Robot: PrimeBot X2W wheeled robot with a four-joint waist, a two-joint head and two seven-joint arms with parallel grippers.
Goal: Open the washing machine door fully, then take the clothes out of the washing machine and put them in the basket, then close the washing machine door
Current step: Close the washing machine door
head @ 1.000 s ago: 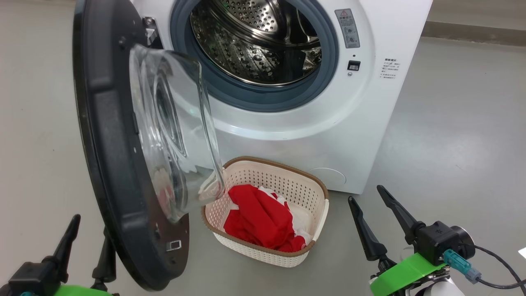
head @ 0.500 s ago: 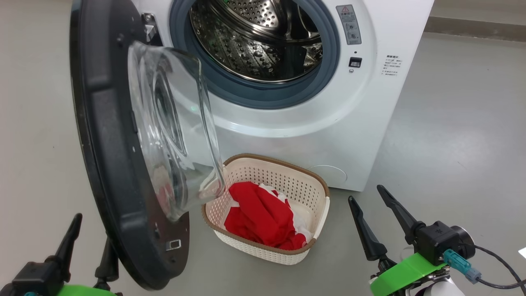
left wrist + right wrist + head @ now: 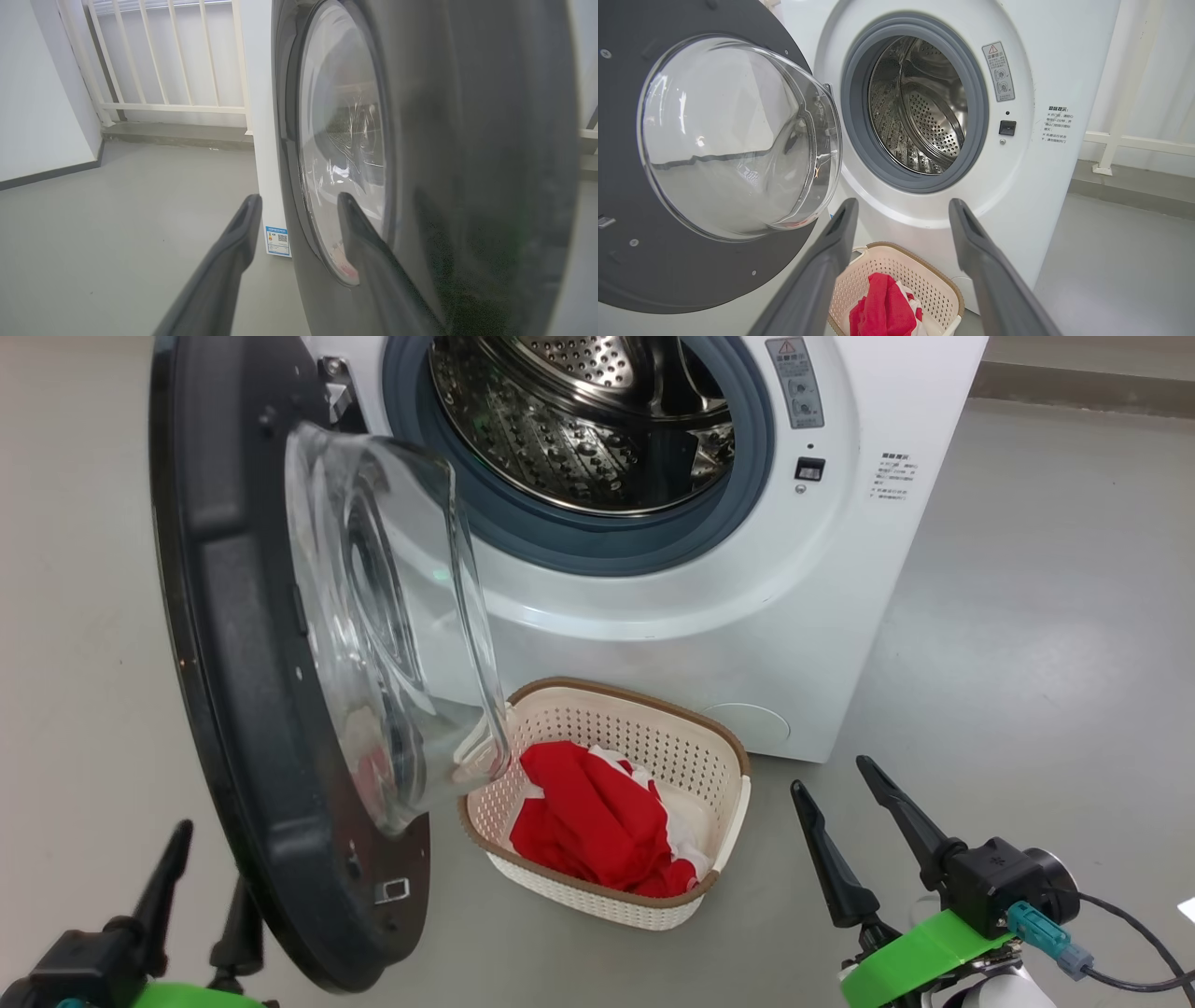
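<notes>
The washing machine stands with its steel drum showing nothing inside. The washing machine door hangs open on the left, its glass bowl facing the basket. The basket sits on the floor in front of the machine, with the red and white clothes inside. My left gripper is open low on the door's outer side, one finger partly hidden behind the rim. In the left wrist view the gripper lies close along the door's black face. My right gripper is open and holds nothing, right of the basket.
Grey floor stretches to the right of the machine and to the left of the door. A white railing and a low kerb run behind the machine. The right wrist view looks at the drum opening above the basket.
The whole head picture has shifted a little, so machine and basket sit slightly higher. Both grippers keep their places in the picture. The door's angle looks the same.
</notes>
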